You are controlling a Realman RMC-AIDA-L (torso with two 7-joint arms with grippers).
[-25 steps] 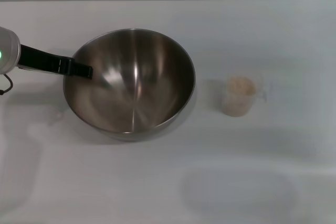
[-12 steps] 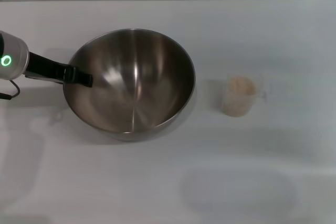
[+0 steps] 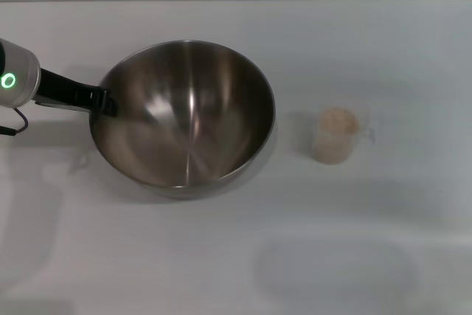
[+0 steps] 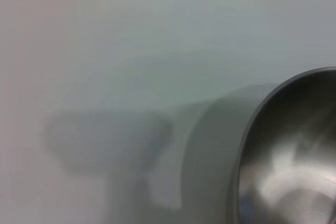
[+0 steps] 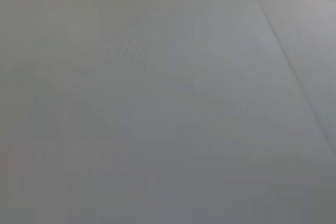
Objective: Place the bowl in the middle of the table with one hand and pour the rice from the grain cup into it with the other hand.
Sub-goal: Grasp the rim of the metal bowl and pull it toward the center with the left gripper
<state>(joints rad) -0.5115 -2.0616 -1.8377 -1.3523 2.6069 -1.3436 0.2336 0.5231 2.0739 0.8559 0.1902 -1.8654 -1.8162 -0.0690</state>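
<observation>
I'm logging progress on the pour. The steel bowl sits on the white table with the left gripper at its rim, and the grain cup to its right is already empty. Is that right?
Not quite: the grain cup is not empty. The head view shows the rice inside it, and none in the bowl. The rest holds: the bowl is on the table, with the left gripper at its rim.

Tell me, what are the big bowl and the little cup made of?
The bowl looks like stainless steel: grey and shiny, with bright streaks of light reflected inside. The grain cup seems to be clear plastic, though it could be glass: you can see the pale rice right through its wall. Both stand on a plain white table, matte-looking, material unclear.
</observation>
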